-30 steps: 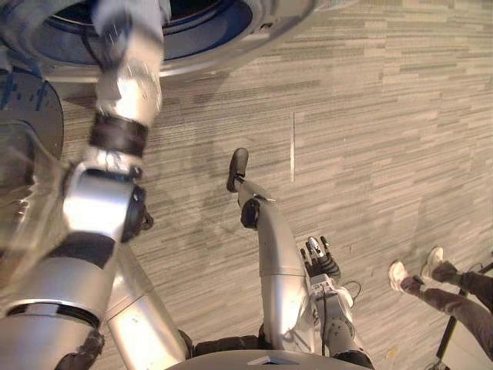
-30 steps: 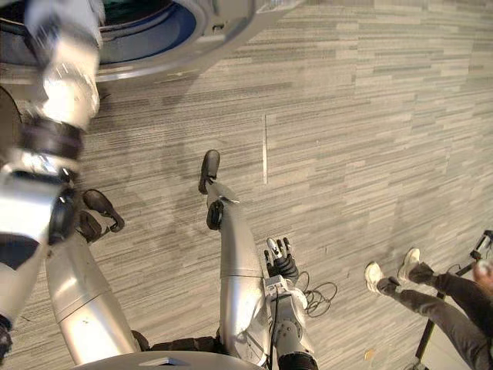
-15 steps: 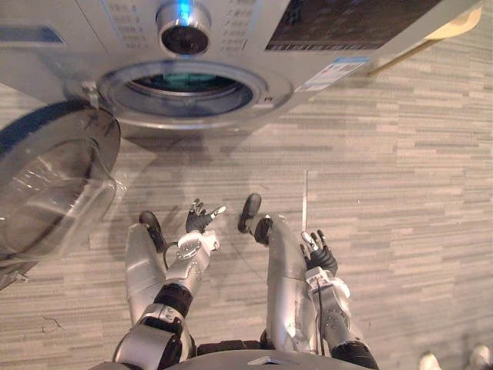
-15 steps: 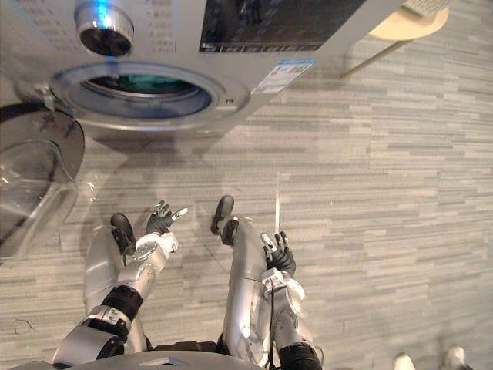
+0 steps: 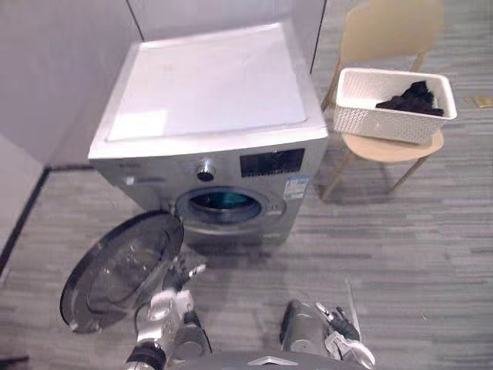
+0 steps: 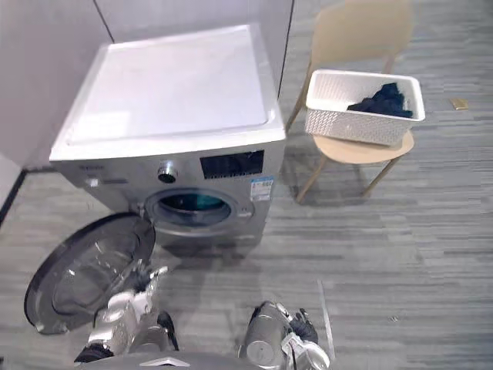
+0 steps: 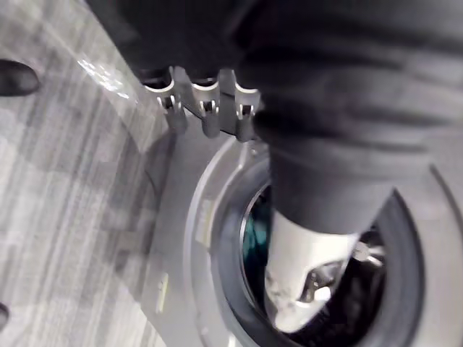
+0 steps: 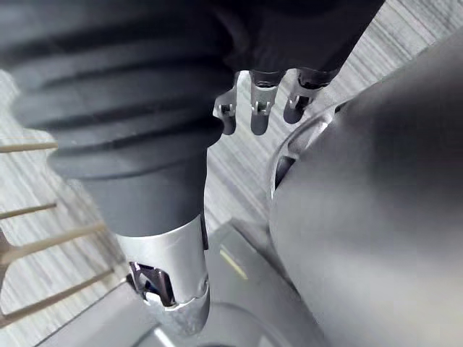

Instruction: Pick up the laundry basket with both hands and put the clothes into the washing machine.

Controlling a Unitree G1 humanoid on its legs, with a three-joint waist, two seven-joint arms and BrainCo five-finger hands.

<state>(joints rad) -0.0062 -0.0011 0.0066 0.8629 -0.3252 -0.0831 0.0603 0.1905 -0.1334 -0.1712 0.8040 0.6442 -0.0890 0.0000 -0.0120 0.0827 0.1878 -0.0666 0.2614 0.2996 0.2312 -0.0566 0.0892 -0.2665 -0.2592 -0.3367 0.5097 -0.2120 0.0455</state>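
Note:
A white laundry basket [image 5: 383, 125] stands on the seat of a wooden chair [image 5: 390, 31] to the right of the washing machine [image 5: 216, 116]. Dark clothes [image 5: 413, 99] lie heaped in its right end. The machine's round door [image 5: 123, 270] hangs swung wide to the left, and the drum opening [image 5: 221, 205] shows dark with a blue glint. My left hand [image 5: 179, 277] is low, just by the door's edge, fingers relaxed and holding nothing. My right hand [image 5: 339, 325] hangs low at my right side, open and empty, far from the basket.
Grey partition walls [image 5: 62, 62] close in behind and to the left of the machine. Striped grey floor [image 5: 416, 254] lies open between me and the chair. The chair's legs [image 5: 339, 173] splay out beside the machine's right corner.
The camera has swung up from the floor to take in the whole machine and the chair. My left arm came back from the drum opening a second ago and now hangs by the door.

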